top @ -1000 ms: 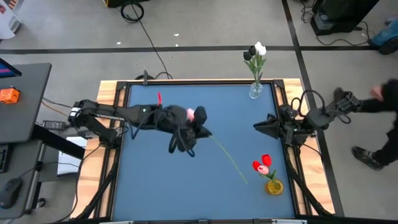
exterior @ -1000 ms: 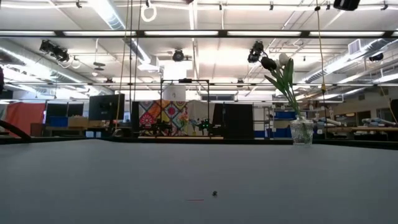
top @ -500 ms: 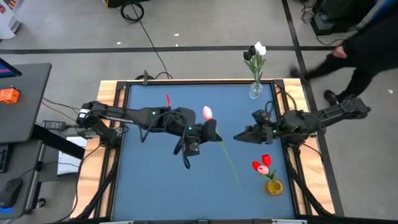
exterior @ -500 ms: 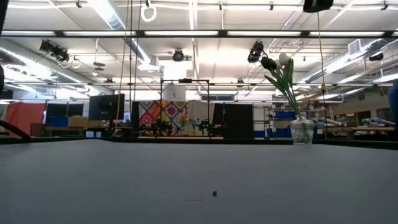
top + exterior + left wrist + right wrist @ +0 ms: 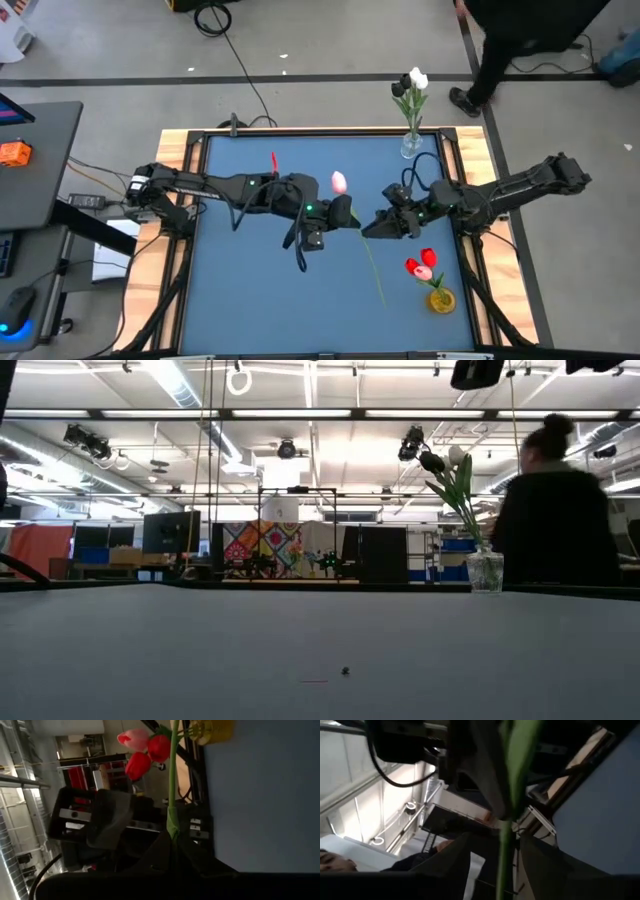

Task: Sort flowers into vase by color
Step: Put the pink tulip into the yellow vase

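A pink tulip, head toward the far edge and long green stem trailing toward the near edge, is carried above the table's middle by my left gripper, which is shut on the stem. My right gripper is open right beside it; in the right wrist view its fingers stand on either side of the stem without plainly touching it. A clear vase with a black and a white tulip stands at the far right. A yellow vase with red and pink tulips stands at the near right. My left gripper pinches the pink tulip's stem between its two fingers, on the stretch not far below the head. The fingers lie across the stem and come from the table's left. The flower is lifted clear of the table, its long lower stem reaching out past the fingers.
A person in dark clothes walks past beyond the table's far right corner. Raised dark rails with wooden edging frame the blue table top. Cables lie on the floor behind.
My left gripper has carried the pink tulip a little toward the table's right and near side, and the head now shows clear of the arm. My right gripper has reached from the right edge toward the middle, up to the stem. The person has walked from the right toward the far side.
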`<action>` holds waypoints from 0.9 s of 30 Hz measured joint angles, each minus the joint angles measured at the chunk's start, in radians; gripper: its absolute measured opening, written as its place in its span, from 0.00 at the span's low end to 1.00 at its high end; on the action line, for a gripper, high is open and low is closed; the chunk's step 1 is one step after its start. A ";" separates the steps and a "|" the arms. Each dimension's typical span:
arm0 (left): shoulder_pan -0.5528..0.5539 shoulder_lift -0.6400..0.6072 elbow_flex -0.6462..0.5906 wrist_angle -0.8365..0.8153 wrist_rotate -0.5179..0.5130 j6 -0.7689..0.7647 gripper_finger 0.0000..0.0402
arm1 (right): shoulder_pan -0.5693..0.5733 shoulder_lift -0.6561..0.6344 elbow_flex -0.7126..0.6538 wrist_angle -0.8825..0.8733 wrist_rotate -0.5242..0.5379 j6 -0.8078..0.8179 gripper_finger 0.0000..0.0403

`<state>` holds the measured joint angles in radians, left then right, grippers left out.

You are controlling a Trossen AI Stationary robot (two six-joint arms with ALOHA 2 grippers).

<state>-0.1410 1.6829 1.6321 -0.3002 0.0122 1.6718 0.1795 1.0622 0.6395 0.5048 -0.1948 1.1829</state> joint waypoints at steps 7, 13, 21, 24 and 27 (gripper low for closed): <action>0.001 0.000 0.000 -0.002 0.009 0.000 0.05 | -0.002 0.059 0.000 0.032 -0.016 -0.005 0.38; 0.001 0.000 0.000 -0.004 0.010 -0.005 0.05 | -0.006 0.063 0.000 0.083 -0.010 -0.035 0.24; 0.001 -0.002 0.000 0.005 0.009 -0.013 0.05 | -0.006 0.065 0.000 0.107 -0.012 -0.069 0.03; 0.001 -0.002 0.000 0.020 0.017 -0.107 0.08 | -0.006 0.065 0.000 0.111 -0.012 -0.080 0.02; 0.006 -0.007 0.000 0.020 0.065 -0.189 0.15 | -0.006 0.064 0.000 0.108 0.009 -0.097 0.02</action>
<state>-0.1354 1.6759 1.6320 -0.2799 0.0776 1.4828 0.1734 1.1267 0.6395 0.6128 -0.1856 1.0861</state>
